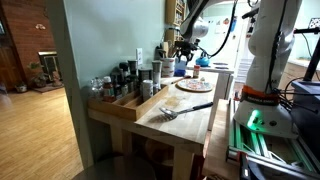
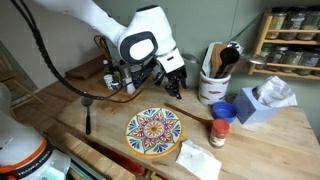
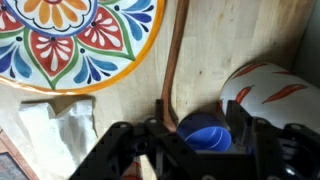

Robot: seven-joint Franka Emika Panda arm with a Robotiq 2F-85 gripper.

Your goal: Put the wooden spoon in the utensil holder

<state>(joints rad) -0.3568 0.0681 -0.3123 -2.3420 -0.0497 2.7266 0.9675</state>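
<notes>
Looking down through the wrist view, we find the wooden spoon point(image 3: 174, 60) as a slim tan line. It runs from the claw point(image 3: 195, 142) away toward the top of the frame, just beside the rim of the painted plate point(image 3: 80, 40) — so its long axis points away from the claw, not across it. Its near end disappears at the inner edge of one finger. The jaws appear to stand some way apart, with a blue bowl point(image 3: 205, 132) showing in the gap. The spoon is not pinched there but merely lies on the table point(image 3: 230, 40) beneath. The utensil holder point(image 3: 265, 85), white with red streaks, sits off to one side of the claw, near and just past the blue bowl. We judge that the coming move turns on lowering the open claw to the spoon and grasping it. In an exterior view the claw point(image 2: 172, 88) hangs above the table between plate point(image 2: 153, 132) and utensil holder point(image 2: 211, 90), which is crowded with utensils — something the wrist view hides. The spoon itself can be picked out there. In an exterior view the claw point(image 1: 183, 47) is small at the table's far end, well apart from the silvery slotted utensil point(image 1: 185, 110) near the front.
</notes>
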